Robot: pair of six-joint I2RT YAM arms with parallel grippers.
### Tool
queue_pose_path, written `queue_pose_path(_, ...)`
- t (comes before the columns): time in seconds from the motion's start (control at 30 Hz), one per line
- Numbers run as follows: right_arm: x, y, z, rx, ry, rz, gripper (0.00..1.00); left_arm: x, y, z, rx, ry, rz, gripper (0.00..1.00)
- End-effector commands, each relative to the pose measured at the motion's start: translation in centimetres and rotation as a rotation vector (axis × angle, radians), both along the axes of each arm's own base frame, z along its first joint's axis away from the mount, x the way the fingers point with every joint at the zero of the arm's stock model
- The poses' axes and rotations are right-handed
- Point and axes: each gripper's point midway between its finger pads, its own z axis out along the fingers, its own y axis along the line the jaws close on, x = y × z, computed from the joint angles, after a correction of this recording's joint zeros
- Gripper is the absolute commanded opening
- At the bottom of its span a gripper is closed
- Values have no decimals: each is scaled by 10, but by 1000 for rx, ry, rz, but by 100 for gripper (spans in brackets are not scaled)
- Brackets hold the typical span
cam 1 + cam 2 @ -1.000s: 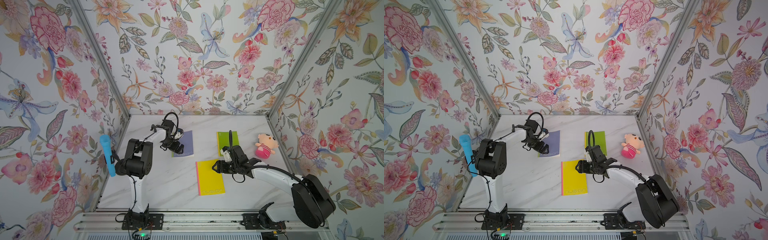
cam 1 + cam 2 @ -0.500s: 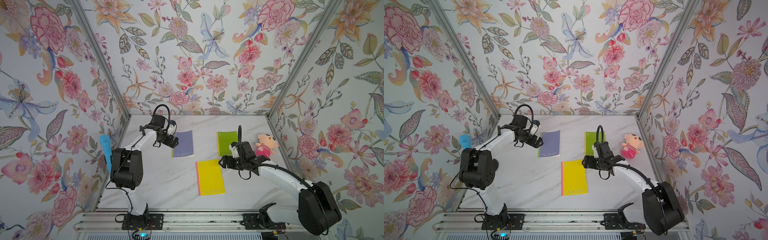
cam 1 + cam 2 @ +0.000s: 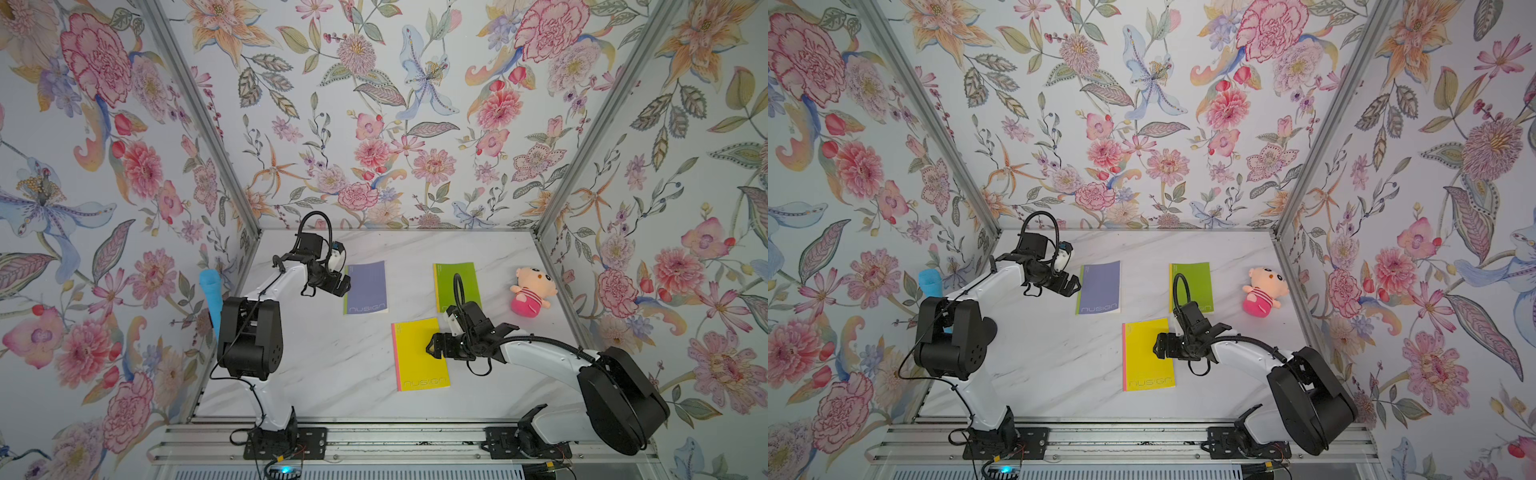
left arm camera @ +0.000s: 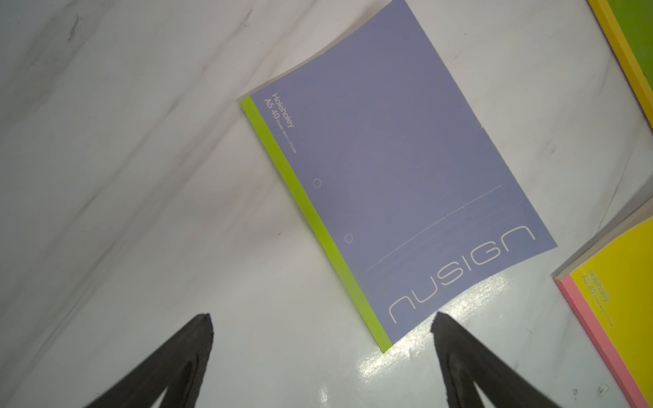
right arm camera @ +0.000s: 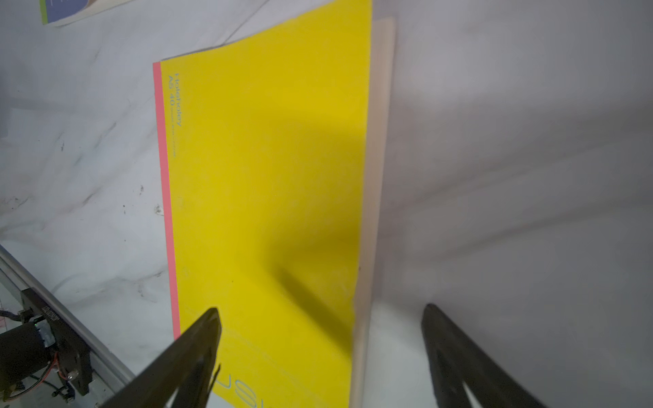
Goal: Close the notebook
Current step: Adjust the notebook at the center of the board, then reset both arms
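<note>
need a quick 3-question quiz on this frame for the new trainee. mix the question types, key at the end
1. True or false: the left gripper is open and holds nothing.
2. Multiple choice: the right gripper straddles the free edge of which notebook? A. purple B. green C. yellow
3. Short answer: how many notebooks lie on the table, and is any of them open?

Key
1. True.
2. C, the yellow notebook.
3. Three; none open, all lie closed and flat.
</note>
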Motion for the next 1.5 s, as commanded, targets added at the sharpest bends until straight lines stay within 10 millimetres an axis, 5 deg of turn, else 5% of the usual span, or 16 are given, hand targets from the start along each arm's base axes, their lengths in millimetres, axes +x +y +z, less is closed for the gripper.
queue_pose_path(0.0, -9, 10, -11, 9, 40, 1, 89, 3, 12, 11, -10, -42, 26, 100)
queue_pose_path(0.27, -21, 24, -17, 2, 57, 27, 89, -2, 26, 7, -15, -39, 44, 100)
queue_pose_path(0.5, -14, 10, -11, -52, 31, -3, 89, -3, 29, 6, -29, -46, 43, 100)
queue_pose_path(0.63, 8, -7, 12, -110, -49, -32, 90, 0, 31, 9, -33, -104, 50, 100)
queue_pose_path(0.8, 57, -52, 46, -211, -205, -137, 94, 12, 56, 16, 7, -258, 130, 100)
queue_pose_path(1.13, 126, -188, 75, -520, -416, -448, 100, 23, 108, 8, -39, -468, 266, 100)
queue_pose_path(1.47, 138, -212, 86, -573, -735, -458, 100, 11, 127, 16, -96, -671, 409, 100)
